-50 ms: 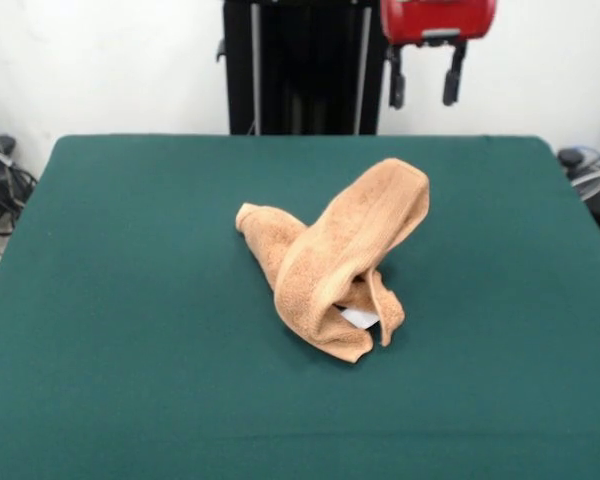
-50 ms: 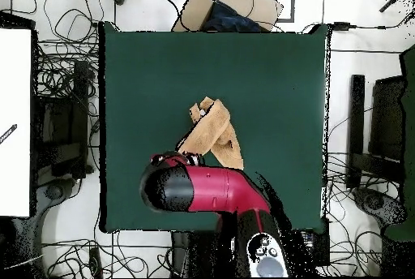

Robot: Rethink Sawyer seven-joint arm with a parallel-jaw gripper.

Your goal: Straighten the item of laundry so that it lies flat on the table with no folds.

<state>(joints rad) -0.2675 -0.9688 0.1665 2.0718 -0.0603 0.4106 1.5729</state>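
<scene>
Front view: peach-orange towel [image 1: 340, 262] bunched in the middle of the frame on the green tabletop [image 1: 110, 300], slightly right of centre. Folded over itself into a thick band running from upper right down to lower centre, with a second lobe poking out toward the left. Small white label [image 1: 359, 318] peeking from under the fold at the lower end. Hand [image 1: 425, 85] hanging at the top of the frame, right of centre, well above and behind the towel; two dark fingers [image 1: 452, 85] spread apart, nothing between them.

Overhead view: towel [image 2: 212, 136] seen as a crumpled wedge just left of frame centre, well inside the tabletop [image 2: 275, 73] edges. Red and black arm [image 2: 207, 188] reaching in from the bottom, its dark end covering the spot just below the towel; hand itself hidden beneath it here.

Judged step: nothing grasped yet, unfolding not begun, towel far from flat. Next move likely calls for lowering onto a free edge or corner of the top fold, pinching only one layer, then lifting and drawing it outward to open the fold without dragging the whole bundle.
</scene>
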